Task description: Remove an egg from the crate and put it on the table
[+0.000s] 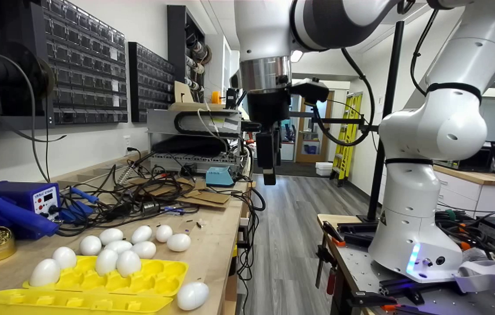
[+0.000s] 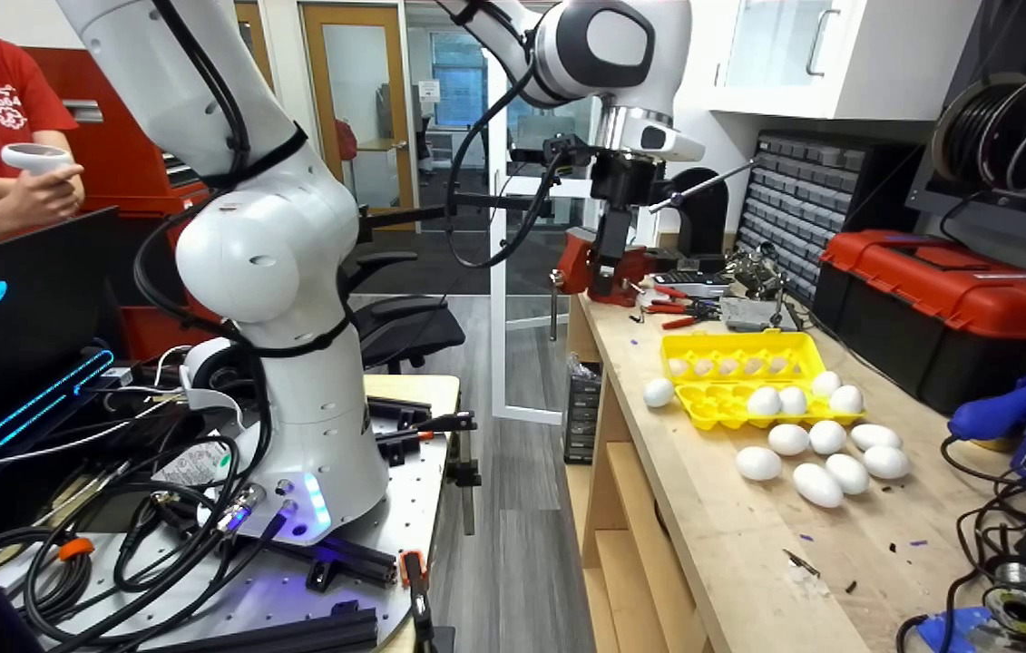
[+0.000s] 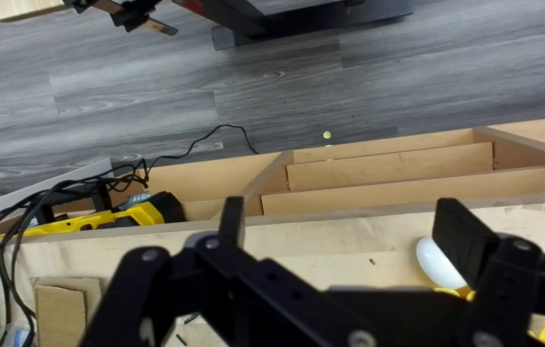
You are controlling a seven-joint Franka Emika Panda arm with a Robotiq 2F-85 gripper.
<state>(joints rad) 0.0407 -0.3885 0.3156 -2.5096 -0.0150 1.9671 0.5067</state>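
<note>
The yellow crate lies open on the light-wood table, also seen in an exterior view. Several white eggs sit in its cups, such as one egg; other cups hold none. Several more eggs lie loose in a group on the table, such as one egg. A lone egg lies beside the crate near the table edge; it shows in the wrist view, partly hidden by a finger. My gripper is open with nothing between its fingers. It hangs high above the table-edge area, apart from crate and eggs.
A blue soldering station and tangled cables lie along the wall side. A red-lidded toolbox and red vise stand on the table. Cardboard lies farther along. A floor gap separates table and robot bench.
</note>
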